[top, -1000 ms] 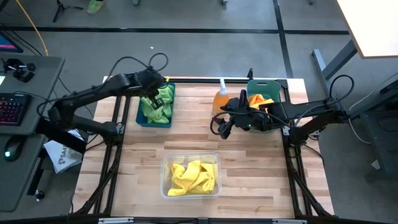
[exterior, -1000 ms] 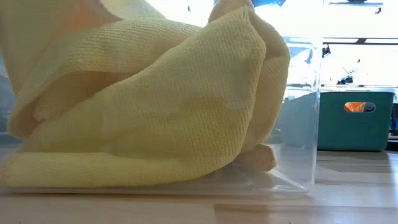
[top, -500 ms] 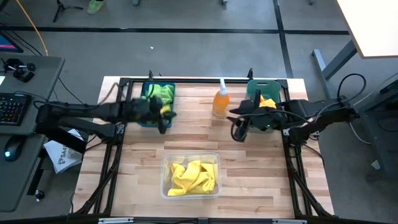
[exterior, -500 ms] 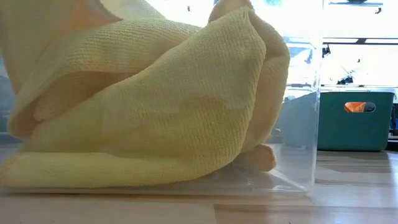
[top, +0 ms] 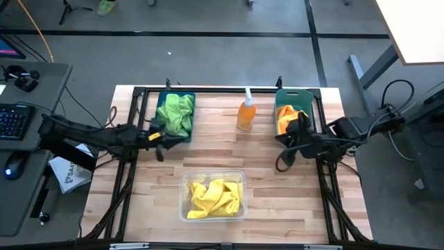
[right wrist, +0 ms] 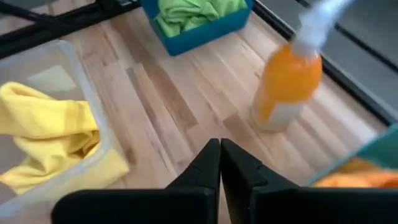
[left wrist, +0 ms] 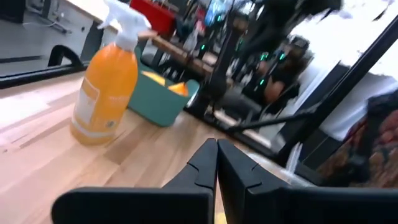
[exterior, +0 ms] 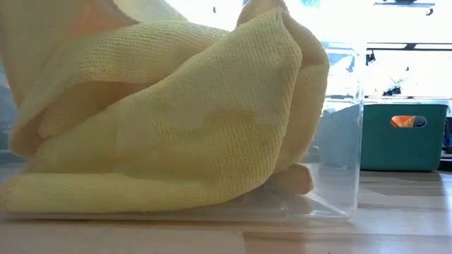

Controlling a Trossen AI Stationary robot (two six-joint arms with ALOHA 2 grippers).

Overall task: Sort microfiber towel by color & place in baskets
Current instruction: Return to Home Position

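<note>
Clear basket (top: 211, 176), long axis left-right

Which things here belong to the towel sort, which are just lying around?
Job: green towels in blue bin, orange towels in teal bin, yellow towels in clear bin; left gripper, right gripper, both shut, empty.
Lying about: spray bottle, keyboard.

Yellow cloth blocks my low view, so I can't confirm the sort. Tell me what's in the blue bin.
Observer: Only lime green towels lie in the blue bin.
Operator: Report both pincers.
Observer: The left pincer, beside the blue bin, and the right pincer, beside the teal bin, are both shut and empty.
Operator: Check for loose cloths outside the bins.
Observer: None shows in the high view; only an orange spray bottle stands on the table, between those two bins.
</note>
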